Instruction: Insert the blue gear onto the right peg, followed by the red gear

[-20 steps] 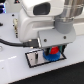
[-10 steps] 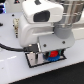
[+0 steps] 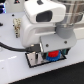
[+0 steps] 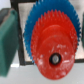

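The gripper (image 3: 48, 50) hangs low over a white plate with a black border (image 3: 33, 61), which lies on the pale surface (image 3: 15, 70). Directly beneath the gripper, and touching or very nearly touching its underside, sits the red gear (image 3: 53, 53), a round bright red disc; under and around that, a rim of the blue gear (image 3: 56, 58) shows, the blue disc lying flat on the plate. In the wrist view the two are stacked concentrically: the red gear (image 4: 51, 41) fills most of the picture, its toothed rim clear all round, and the toothed edge of the blue gear (image 4: 31, 22) sticks out from behind it on one side. At the centre hole of the red gear a dark round spot with a pale middle shows, which is the top of the right peg (image 4: 54, 59) passing through both discs. The gripper is spread apart, not closed on the red gear: the green fingers show below the arm's white body in the exterior view, and the wrist view shows one clear of the red gear. Beside the gears, away from the gripper's centre, this dull green finger (image 4: 7, 42) fills one edge of the wrist view.
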Available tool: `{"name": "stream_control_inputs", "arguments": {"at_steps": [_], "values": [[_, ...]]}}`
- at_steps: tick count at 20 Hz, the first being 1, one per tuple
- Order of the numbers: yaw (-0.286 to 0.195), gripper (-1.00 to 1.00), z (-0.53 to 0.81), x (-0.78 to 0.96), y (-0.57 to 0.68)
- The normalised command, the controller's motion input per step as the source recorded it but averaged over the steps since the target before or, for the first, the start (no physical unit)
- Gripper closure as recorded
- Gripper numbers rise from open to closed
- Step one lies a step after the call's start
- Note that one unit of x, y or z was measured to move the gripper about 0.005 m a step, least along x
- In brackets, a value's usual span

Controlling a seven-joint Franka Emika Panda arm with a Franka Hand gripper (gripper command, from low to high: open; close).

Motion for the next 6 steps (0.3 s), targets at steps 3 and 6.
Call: {"name": "stream_control_inputs", "arguments": {"at_steps": [3,6], "values": [[0.0,-1.0,0.65,-0.07,0.16],[0.0,-1.0,0.42,-0.21,0.15]]}}
